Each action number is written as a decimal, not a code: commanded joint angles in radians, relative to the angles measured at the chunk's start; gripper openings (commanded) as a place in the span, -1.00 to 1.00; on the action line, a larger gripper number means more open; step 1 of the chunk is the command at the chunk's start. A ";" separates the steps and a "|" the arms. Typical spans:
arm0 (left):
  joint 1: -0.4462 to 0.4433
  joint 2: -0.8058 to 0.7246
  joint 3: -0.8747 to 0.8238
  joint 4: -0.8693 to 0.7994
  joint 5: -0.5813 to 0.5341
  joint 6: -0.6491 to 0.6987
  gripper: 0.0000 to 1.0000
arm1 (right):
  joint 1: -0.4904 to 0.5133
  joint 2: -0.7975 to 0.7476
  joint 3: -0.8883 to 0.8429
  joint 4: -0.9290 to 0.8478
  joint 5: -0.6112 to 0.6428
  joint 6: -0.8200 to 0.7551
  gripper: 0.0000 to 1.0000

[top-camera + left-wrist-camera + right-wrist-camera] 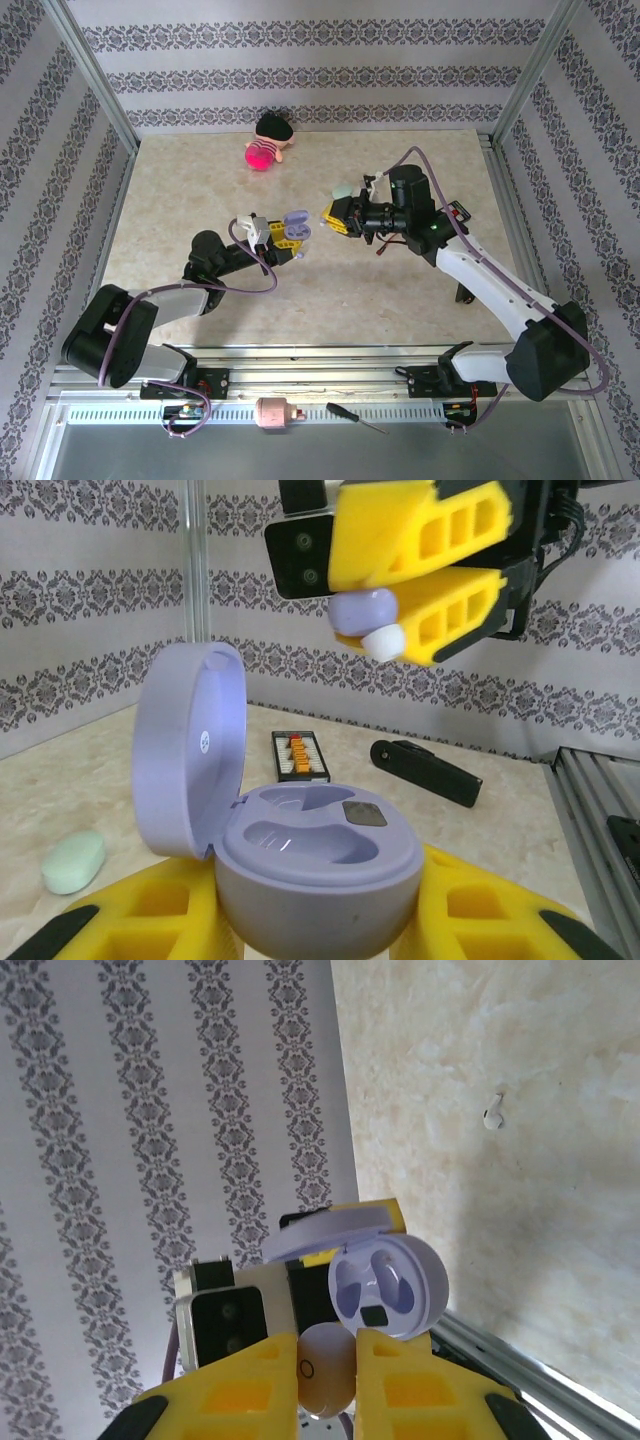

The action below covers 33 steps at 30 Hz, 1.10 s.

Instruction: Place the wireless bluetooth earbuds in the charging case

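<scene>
Grey damask-patterned walls point(300, 60) enclose a pale marbled table point(190, 180). The left arm lies low, stretched from the near left toward the middle. Its left gripper point(288, 232) is clamped around the base of the lavender charging case point(320, 850), whose lid is hinged open. The right arm, bent at the elbow, reaches leftward and is raised. Its right gripper point(332, 213) is pinched tight on a lavender earbud point(365, 615) with a white tip, just above the case and apart from it. A white earbud point(492, 1112) lies loose on the table, and a mint case point(73, 862) sits beyond the grippers.
</scene>
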 commanded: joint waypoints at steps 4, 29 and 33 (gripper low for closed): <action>-0.027 0.004 -0.029 0.194 0.067 -0.123 -0.54 | 0.047 -0.045 0.007 -0.074 0.012 -0.179 -0.71; -0.056 -0.108 -0.026 0.134 0.125 -0.194 -0.54 | 0.132 0.006 0.056 -0.122 0.039 -0.382 -0.71; -0.059 -0.121 -0.023 0.090 0.113 -0.167 -0.53 | 0.144 0.009 0.056 -0.116 0.028 -0.386 -0.71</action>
